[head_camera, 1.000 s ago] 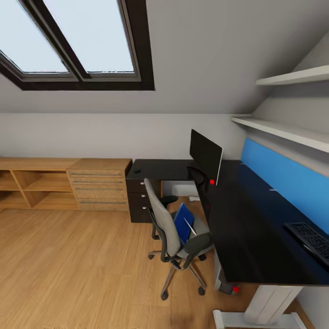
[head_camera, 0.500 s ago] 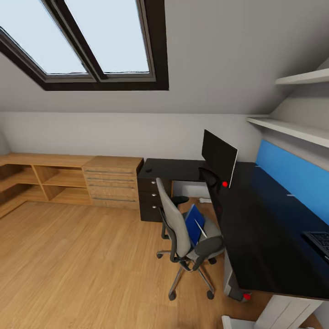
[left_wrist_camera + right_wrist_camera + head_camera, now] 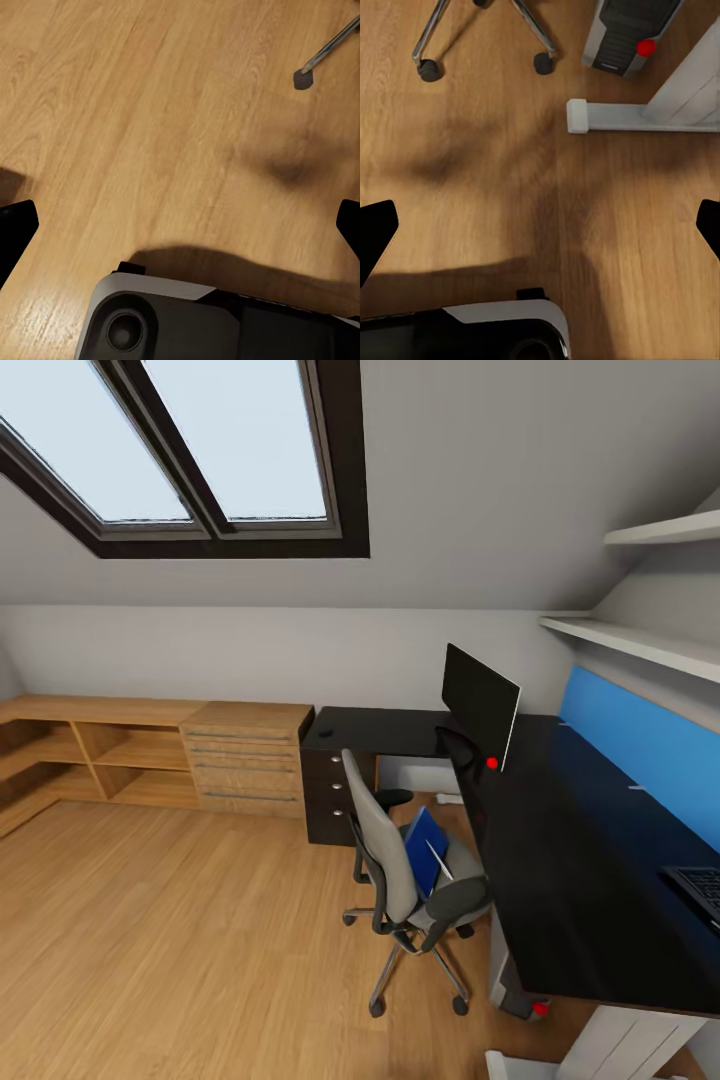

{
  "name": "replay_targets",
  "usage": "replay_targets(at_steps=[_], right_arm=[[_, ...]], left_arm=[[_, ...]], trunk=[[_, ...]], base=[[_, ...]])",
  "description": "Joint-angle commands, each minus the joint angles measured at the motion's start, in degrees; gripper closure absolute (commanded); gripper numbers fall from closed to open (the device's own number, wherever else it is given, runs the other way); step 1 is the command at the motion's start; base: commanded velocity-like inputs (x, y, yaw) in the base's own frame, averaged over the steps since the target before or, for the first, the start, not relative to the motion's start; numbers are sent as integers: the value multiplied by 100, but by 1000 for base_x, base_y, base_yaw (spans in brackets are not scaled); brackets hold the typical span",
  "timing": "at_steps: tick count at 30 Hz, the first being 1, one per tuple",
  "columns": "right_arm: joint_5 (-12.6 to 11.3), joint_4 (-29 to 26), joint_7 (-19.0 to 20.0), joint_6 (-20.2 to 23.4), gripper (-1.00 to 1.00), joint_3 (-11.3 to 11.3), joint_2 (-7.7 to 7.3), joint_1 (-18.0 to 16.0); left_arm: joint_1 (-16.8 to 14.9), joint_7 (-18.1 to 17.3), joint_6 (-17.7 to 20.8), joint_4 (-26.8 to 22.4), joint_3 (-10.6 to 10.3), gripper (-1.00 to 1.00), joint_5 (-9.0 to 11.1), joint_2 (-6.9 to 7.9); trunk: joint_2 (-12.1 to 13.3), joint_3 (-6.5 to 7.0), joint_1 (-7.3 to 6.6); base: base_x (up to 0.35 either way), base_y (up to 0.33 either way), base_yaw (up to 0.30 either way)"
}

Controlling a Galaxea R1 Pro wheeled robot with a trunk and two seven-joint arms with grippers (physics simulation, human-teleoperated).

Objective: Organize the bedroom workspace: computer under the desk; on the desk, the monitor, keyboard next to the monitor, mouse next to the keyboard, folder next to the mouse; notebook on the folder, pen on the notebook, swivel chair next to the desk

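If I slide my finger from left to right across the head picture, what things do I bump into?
Wooden dresser → mouse → swivel chair → blue folder → monitor → blue wall panel → keyboard.

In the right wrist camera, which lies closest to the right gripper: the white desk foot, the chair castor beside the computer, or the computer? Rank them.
From the right gripper:
1. White desk foot, on the floor just ahead.
2. Swivel chair castor and computer, both beyond the foot, too close to call.
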Motion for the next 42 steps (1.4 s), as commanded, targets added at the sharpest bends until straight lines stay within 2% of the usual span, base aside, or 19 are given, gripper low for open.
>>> replay_targets(at_steps=[1, 12, 32, 42], right_arm=[[4, 5, -19, -15, -100, 3, 1, -2], [-1, 2, -14, -15, -100, 3, -7, -5], [-25, -7, -9, -23, -100, -28, -10, -1], [-16, -7, -9, -22, -100, -24, -10, -2]], left_arm=[[2, -58, 3, -10, 41, -100, 33, -4], [2, -58, 3, -10, 41, -100, 33, -4], [2, -58, 5, -10, 45, -100, 31, -4], [2, -45, 3, -30, 42, -100, 30, -4]], trunk=[[-10, -10, 3], [-10, -10, 3], [-10, -10, 3], [-50, -28, 25]], base=[[0, 64, 1], [0, 152, -1], [0, 9, -152], [0, 0, -37]])
